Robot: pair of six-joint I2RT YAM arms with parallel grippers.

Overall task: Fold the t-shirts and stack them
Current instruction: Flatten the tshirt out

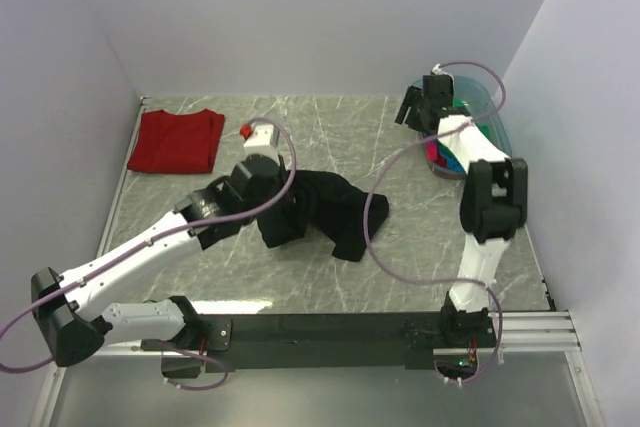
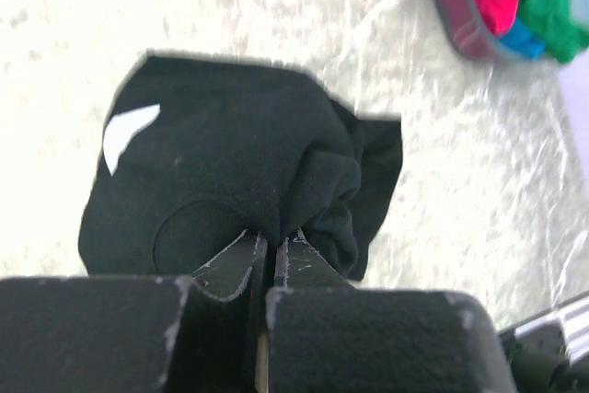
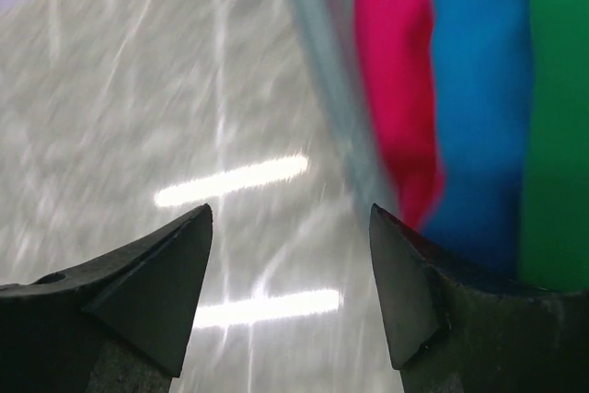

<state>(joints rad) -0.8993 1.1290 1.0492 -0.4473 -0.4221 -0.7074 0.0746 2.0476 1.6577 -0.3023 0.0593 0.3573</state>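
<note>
Clamps the left gripper [image 2: 271, 238] hard on a bunched fold of the black t-shirt [image 2: 230, 172], fingers clenched together with cloth pinched between them. Shows that shirt crumpled in a heap in the middle of the marble-patterned table [image 1: 330, 127], small white label [image 2: 124, 135] facing up, apart from the pinch. Leaves the dark red t-shirt [image 1: 178, 140] lying flat and squared off in the far left corner, well apart from the black one. Over on the right, holds the right gripper [image 3: 290, 213] spread wide, released, grasping nothing, hovering over bare table just beside the translucent blue tub [image 3: 317, 62]. Reveals the pink t-shirt [image 3: 396, 89], the blue t-shirt [image 3: 479, 89] and the green t-shirt [image 3: 557, 89] packed side by side inside that tub, pink closest to the tub wall by the open fingers. Puts the tub at the far right of the table, near the right-hand wall, with the right arm stretched up alongside it.
</note>
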